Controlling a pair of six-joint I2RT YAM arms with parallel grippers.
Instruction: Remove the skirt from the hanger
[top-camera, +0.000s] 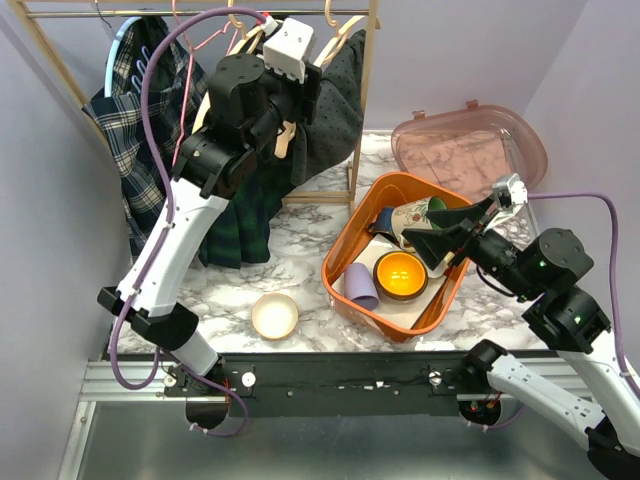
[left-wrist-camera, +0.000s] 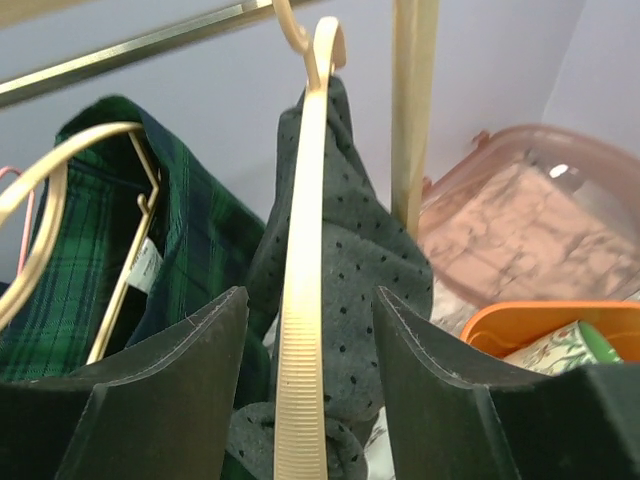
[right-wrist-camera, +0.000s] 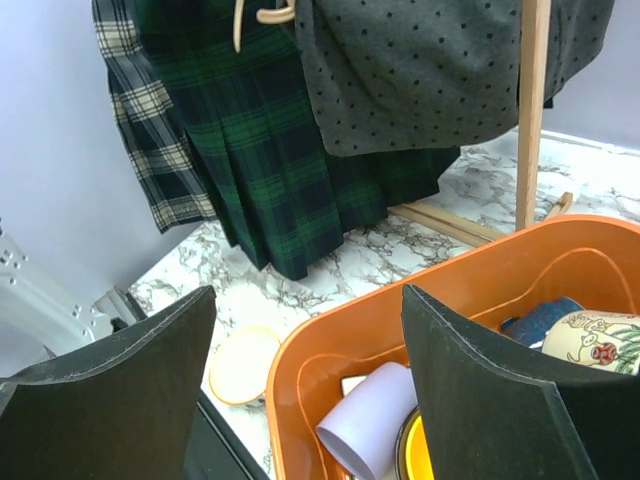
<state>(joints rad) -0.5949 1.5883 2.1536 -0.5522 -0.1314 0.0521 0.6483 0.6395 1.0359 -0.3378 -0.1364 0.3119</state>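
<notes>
A grey dotted skirt (top-camera: 338, 110) hangs over a cream hanger (left-wrist-camera: 302, 300) on the wooden rack rail. It also shows in the left wrist view (left-wrist-camera: 365, 250) and the right wrist view (right-wrist-camera: 430, 70). My left gripper (left-wrist-camera: 310, 335) is open, with one jaw on each side of the hanger's ribbed arm, not touching it. In the top view the left gripper (top-camera: 288, 120) is up at the rail between the garments. A green plaid skirt (top-camera: 240, 215) hangs on a second hanger just to the left. My right gripper (top-camera: 447, 237) is open and empty above the orange bin.
The orange bin (top-camera: 340, 250) holds a lilac cup, a yellow bowl and a patterned mug. A pink lid (top-camera: 470, 150) lies behind it. A small cream bowl (top-camera: 275, 316) sits near the front. A plaid shirt (top-camera: 135, 110) hangs far left. The rack post (top-camera: 365, 100) stands beside the grey skirt.
</notes>
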